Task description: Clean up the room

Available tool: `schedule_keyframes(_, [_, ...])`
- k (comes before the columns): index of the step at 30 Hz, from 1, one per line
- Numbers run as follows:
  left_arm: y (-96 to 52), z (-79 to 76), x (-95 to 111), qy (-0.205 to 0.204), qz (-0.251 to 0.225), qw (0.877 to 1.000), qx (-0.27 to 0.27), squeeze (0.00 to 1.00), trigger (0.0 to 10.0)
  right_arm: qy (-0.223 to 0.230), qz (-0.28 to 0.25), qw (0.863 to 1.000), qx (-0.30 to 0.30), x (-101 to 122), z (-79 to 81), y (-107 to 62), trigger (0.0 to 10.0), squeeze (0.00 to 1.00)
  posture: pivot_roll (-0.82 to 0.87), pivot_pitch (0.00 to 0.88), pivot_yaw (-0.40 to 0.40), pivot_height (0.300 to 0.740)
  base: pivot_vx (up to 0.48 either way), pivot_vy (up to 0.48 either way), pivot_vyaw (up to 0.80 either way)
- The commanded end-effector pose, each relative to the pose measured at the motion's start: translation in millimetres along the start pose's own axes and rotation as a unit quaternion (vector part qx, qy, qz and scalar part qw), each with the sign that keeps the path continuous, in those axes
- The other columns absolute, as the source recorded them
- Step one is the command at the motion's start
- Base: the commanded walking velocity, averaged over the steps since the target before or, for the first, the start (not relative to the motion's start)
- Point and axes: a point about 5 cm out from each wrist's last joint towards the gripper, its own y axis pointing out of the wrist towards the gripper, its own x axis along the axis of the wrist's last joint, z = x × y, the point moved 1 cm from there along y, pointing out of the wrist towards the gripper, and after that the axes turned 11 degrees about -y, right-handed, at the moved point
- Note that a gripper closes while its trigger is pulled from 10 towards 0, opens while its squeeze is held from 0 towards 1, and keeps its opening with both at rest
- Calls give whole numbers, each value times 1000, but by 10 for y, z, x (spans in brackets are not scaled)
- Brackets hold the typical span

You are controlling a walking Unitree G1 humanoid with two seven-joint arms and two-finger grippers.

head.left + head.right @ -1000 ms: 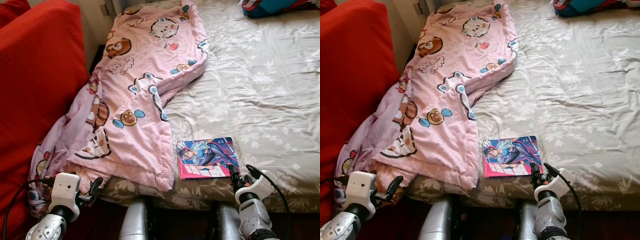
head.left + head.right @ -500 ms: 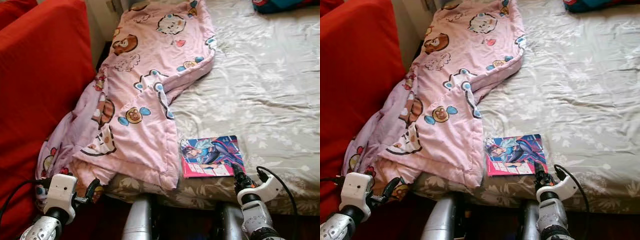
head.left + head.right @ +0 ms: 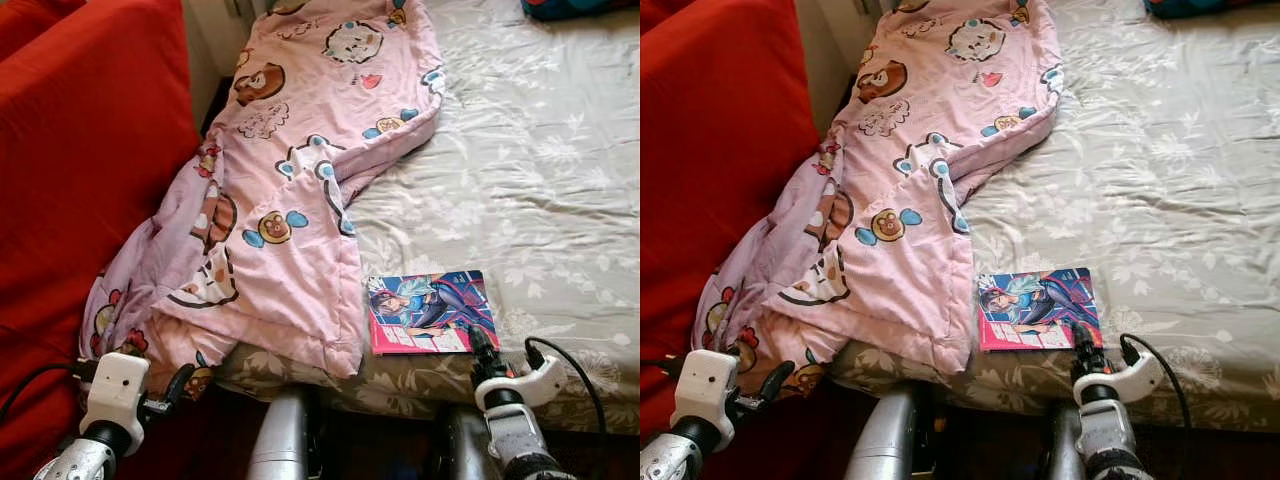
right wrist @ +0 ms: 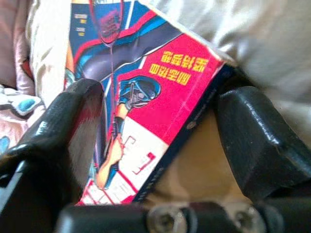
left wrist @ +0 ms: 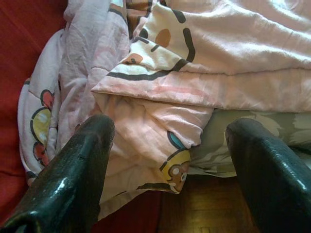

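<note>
A colourful comic book [image 3: 432,312] lies flat near the front edge of the bed [image 3: 540,180]. My right gripper [image 3: 505,352] is at the book's near right corner, open. In the right wrist view that corner of the book [image 4: 146,87] sits between the two spread fingers [image 4: 68,121], not clamped. A pink cartoon-print quilt [image 3: 300,180] lies along the bed's left side and hangs over its front corner. My left gripper [image 5: 167,145] is open, low in front of the quilt's hanging end [image 5: 146,126], apart from it.
A red sofa [image 3: 80,150] stands close on the left of the bed. A dark blue and red thing [image 3: 575,6] lies at the bed's far right. Wooden floor [image 5: 209,208] shows under the quilt's hanging end.
The whole view has shifted a little, so the camera moved. My right gripper has stayed at the book's near corner. The left gripper sits slightly lower in the picture.
</note>
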Motion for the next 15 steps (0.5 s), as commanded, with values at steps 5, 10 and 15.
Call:
schedule_keyframes(5, [-64,102,-29,13,19,1000,15,0,10000,9,26,999,17,-135,90,9,10000,0,329,228,198,605,0,0,0])
schedule_keyframes(10, [-61,95,-44,13,20,1000,14,0,10000,7,30,999,7,-159,54,-14,5961,0,328,226,196,605,0,0,0])
schedule_keyframes(15, [-67,66,-61,14,24,1000,7,0,10000,15,27,1000,4,-165,37,-26,0,0,331,225,198,605,0,0,0])
